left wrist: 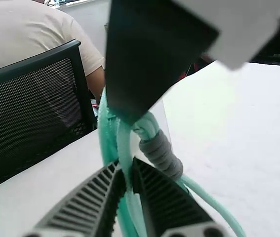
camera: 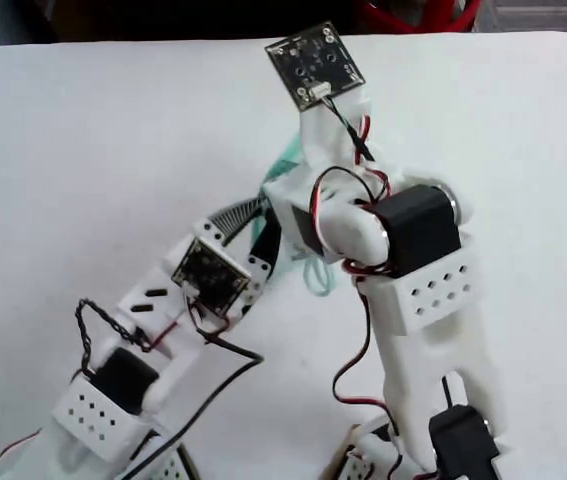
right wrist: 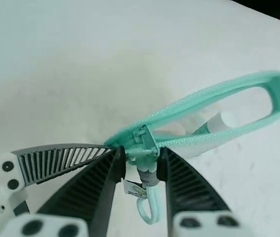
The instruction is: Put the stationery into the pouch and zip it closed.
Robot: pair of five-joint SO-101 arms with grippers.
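Clamping the mint pouch (right wrist: 204, 101) on the white bench (right wrist: 56, 59), the left tool (left wrist: 129, 170) pinches its edge while the right tool (right wrist: 142, 155) grips its zipper slider (right wrist: 144, 140).

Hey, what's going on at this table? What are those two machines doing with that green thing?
A robot is trying to zip up a mint-green pouch on a white table. Its left end effector is clamped on one end of the pouch, holding it. Its right end effector is closed around the zipper slider. The pouch mouth gapes open with a white item visible inside, so the zipping is not yet done.
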